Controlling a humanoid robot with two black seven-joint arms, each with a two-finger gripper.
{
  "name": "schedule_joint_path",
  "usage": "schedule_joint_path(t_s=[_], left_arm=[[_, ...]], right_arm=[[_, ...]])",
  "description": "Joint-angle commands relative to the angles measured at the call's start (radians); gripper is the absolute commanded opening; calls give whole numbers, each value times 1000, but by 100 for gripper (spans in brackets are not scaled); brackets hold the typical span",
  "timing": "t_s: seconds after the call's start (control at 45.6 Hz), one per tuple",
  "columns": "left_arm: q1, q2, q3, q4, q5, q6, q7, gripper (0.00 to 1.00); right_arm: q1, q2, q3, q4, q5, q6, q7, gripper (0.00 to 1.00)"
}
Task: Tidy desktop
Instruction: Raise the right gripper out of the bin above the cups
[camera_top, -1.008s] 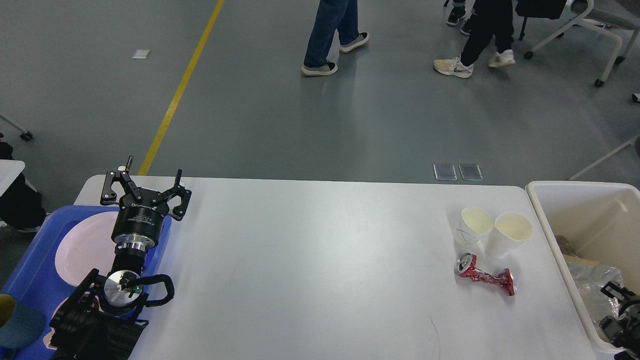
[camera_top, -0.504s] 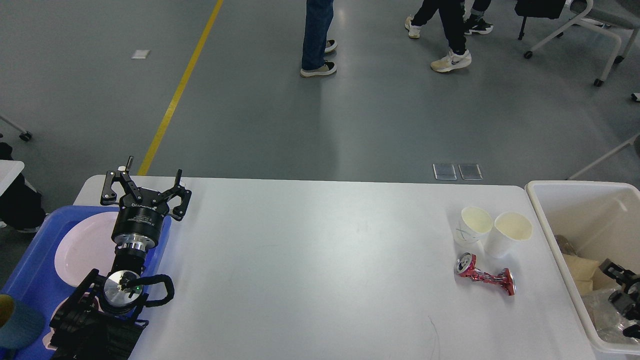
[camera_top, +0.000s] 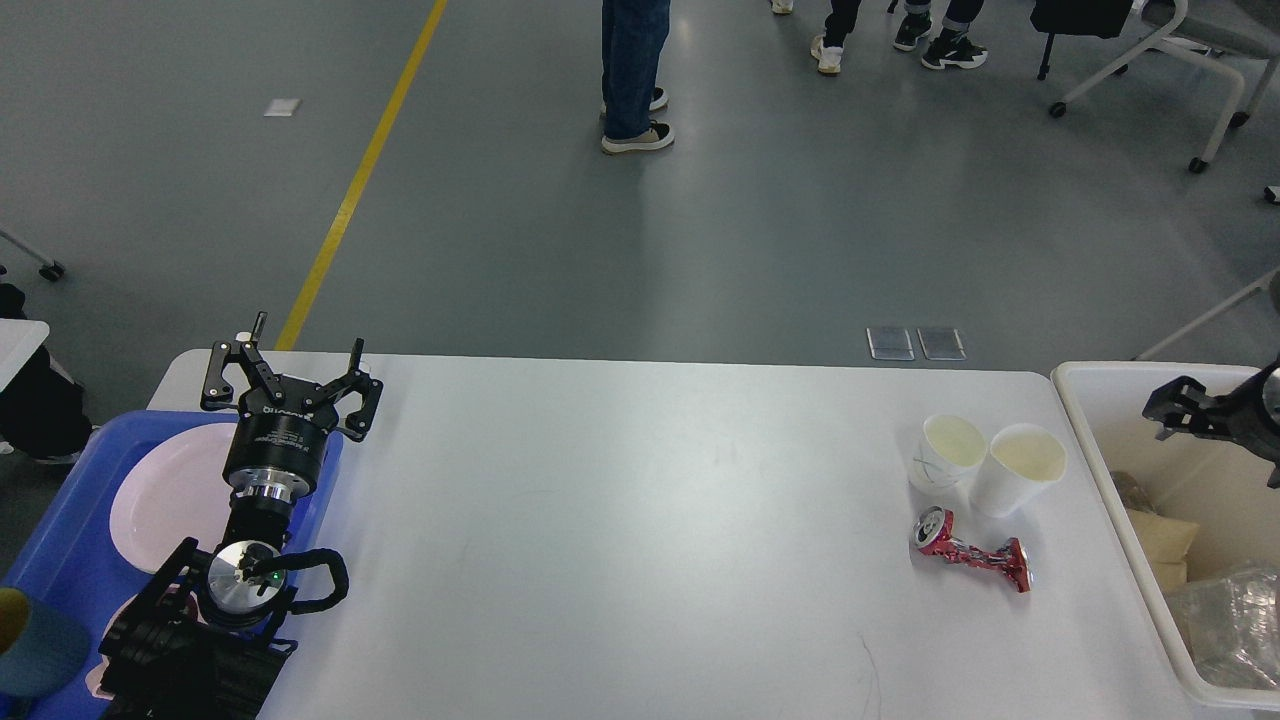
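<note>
The white desktop (camera_top: 620, 520) fills the lower half of the head view. At its right end stand two white paper cups (camera_top: 950, 450) (camera_top: 1022, 462) side by side, upright and touching. A crushed red can (camera_top: 970, 552) lies just in front of them. My left gripper (camera_top: 300, 350) is open and empty over the table's far left corner, beside the blue tray (camera_top: 50, 560). At the right edge of the view my right gripper (camera_top: 1170, 405) hangs over the cream bin (camera_top: 1085, 420), its dark fingers spread and nothing between them.
The blue tray holds white plates (camera_top: 165, 490), and a teal cup (camera_top: 35, 650) shows at the bottom left. Crumpled clear plastic (camera_top: 1225, 620) and a tan bag (camera_top: 1165, 540) lie in the bin. People's legs (camera_top: 630, 70) and chairs (camera_top: 1170, 50) stand on the grey floor beyond the table.
My right gripper has risen from low inside the bin to above its far rim; the crumpled plastic now lies in the bin. The left arm has not moved. One person walked farther away.
</note>
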Motion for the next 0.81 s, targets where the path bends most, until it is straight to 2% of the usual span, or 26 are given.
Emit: schedule_joint_path(t_s=[0.0, 0.11, 0.219, 0.351, 0.548, 0.789], left_arm=[[0, 0, 0, 0, 0, 0, 1, 96], [1, 0, 0, 0, 0, 0, 1, 96], [1, 0, 0, 0, 0, 0, -1, 96], [1, 0, 0, 0, 0, 0, -1, 96], [1, 0, 0, 0, 0, 0, -1, 96], [0, 0, 0, 0, 0, 0, -1, 96]], right_arm=[[185, 50, -48, 24, 2, 217, 0, 100], [347, 107, -53, 49, 0, 446, -2, 100], [471, 136, -44, 145, 0, 549, -2, 100], [662, 187, -27, 383, -1, 560, -2, 100], [873, 210, -1, 618, -3, 563, -12, 100], [880, 214, 4, 656, 17, 540, -9, 100]])
